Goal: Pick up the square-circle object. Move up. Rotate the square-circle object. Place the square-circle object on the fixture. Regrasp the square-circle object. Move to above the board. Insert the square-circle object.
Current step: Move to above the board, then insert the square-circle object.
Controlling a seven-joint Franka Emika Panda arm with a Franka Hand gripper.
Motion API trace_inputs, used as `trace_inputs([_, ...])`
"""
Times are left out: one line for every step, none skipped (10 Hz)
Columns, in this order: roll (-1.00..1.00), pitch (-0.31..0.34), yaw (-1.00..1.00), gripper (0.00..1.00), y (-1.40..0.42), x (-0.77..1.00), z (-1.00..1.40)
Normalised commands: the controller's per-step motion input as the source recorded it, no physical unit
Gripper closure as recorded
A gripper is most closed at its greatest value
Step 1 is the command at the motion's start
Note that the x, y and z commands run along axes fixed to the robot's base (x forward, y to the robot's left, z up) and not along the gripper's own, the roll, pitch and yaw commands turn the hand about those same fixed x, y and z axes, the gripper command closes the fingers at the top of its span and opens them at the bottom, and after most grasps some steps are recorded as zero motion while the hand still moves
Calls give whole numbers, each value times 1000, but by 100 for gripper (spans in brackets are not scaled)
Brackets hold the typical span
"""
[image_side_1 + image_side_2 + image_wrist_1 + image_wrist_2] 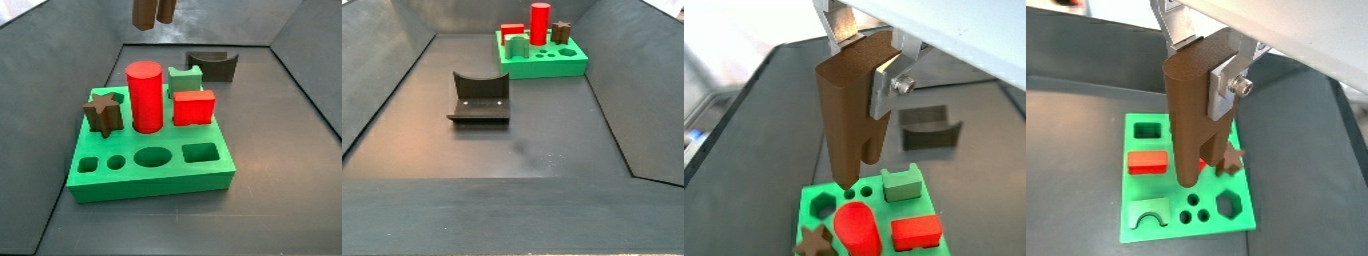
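My gripper (869,60) is shut on the upper end of the square-circle object (851,110), a long dark-brown peg that hangs upright; both wrist views show it (1193,110). Its lower end hangs well above the green board (818,205), over the board's small holes (1197,205). In a side view only the peg's lower end (154,12) shows at the top edge, above the board (147,182); the gripper is out of frame there. The dark fixture (211,65) stands empty behind the board, and it also shows in a side view (478,98).
On the board stand a red cylinder (144,97), a red rectangular block, a brown star peg (103,112) and a green notched block (185,80). Dark sloping walls (396,70) enclose the grey floor.
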Motion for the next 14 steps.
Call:
trace_inputs([-161,-190,1000,100,5,-49,2])
trace_inputs([-147,-223,1000,100,13,-61,0])
trace_inputs([-136,-248,1000,100,18,-72,1])
trace_inputs([-123,-284,1000,100,23,-74,-1])
trace_inputs([-113,-299,1000,100,23,-72,-5])
trace_inputs([-87,-332,1000,100,13,-60,3])
trace_inputs([-58,-362,1000,100,12,-47,-3])
trace_inputs([-31,-321,808,100,13,-46,-2])
trace_inputs([-19,-270,629,100,11,-48,2])
trace_inputs([-11,-176,339,100,14,-42,-3])
trace_inputs([0,-16,-914,100,-234,40,0])
trace_inputs([0,0,-954,100,-180,23,0])
trace_inputs([40,0,-957,100,-134,11,26])
trace_inputs([7,0,-957,100,-157,11,0])
